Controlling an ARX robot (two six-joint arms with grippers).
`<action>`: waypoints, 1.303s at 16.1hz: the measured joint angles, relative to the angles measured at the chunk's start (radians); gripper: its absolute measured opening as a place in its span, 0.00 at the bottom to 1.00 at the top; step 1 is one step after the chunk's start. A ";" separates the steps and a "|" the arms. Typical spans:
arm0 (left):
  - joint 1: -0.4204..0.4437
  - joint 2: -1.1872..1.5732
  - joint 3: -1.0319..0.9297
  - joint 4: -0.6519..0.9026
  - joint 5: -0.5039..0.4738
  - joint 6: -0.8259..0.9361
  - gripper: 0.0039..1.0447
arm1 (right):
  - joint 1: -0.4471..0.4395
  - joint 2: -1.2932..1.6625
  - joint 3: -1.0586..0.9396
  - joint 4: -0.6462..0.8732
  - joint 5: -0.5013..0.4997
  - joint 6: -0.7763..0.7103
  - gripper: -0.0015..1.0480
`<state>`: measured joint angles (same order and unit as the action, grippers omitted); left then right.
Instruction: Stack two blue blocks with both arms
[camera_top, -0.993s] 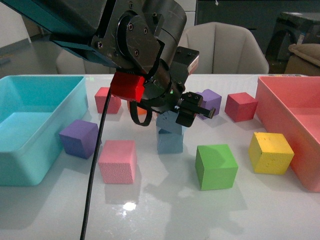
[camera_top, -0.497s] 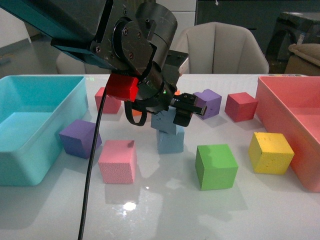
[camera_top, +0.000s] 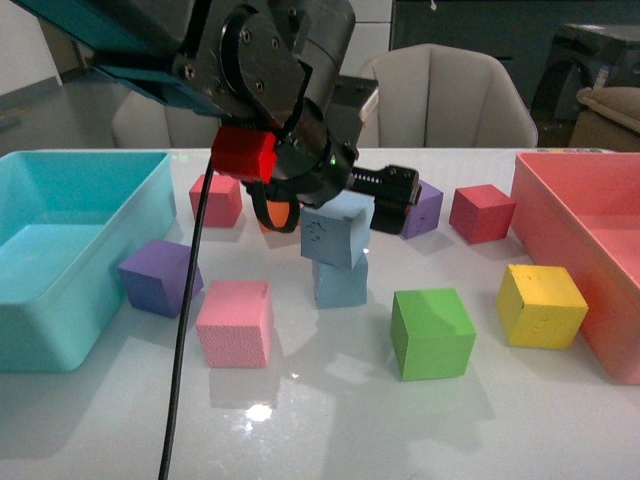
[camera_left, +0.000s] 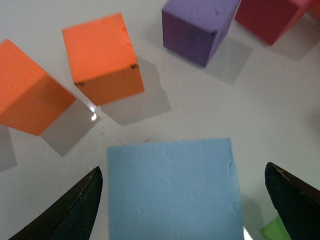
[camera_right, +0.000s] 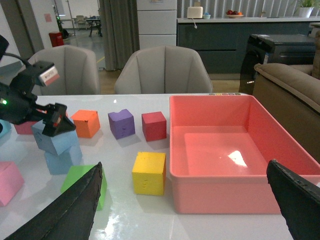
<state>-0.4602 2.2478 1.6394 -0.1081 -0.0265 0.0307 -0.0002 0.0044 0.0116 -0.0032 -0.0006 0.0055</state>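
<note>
Blocks of pale blue are stacked near the middle of the white worktop (camera_top: 330, 420): the lower blue block (camera_top: 340, 281) rests on the surface, and the upper blue block (camera_top: 337, 229) sits on it, tilted and turned out of line. The left arm (camera_top: 262, 70) is hung over the stack, and its pincer (camera_top: 375, 195) is seen just behind the upper block in the front view. In the left wrist view the left pincer (camera_left: 185, 200) is spread wide, its dark tips standing off either side of the block's top face with worktop visible in the gaps, so the block is released. The right pincer (camera_right: 192, 200) is shown in its own wrist view as two dark tips spread far apart, holding nothing, with the red bin (camera_right: 225, 150) beyond. A teal bin (camera_top: 60, 260) is placed on the left of the worktop. Around the stack are set a pink block (camera_top: 235, 322), a green block (camera_top: 432, 332), a yellow block (camera_top: 541, 304), a purple block (camera_top: 160, 276) and a dark red block (camera_top: 482, 213).
</note>
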 joint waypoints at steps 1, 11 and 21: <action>0.000 -0.040 -0.016 0.015 0.001 -0.005 0.94 | 0.000 0.000 0.000 0.000 0.000 0.000 0.94; -0.060 -0.657 -0.632 0.589 -0.151 -0.023 0.81 | 0.000 0.000 0.000 0.000 0.000 0.000 0.94; 0.288 -1.423 -1.409 0.714 -0.154 -0.031 0.01 | 0.000 0.000 0.000 0.000 0.000 0.000 0.94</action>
<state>-0.1722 0.8246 0.2306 0.6060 -0.1802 0.0002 -0.0002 0.0044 0.0116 -0.0032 -0.0002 0.0055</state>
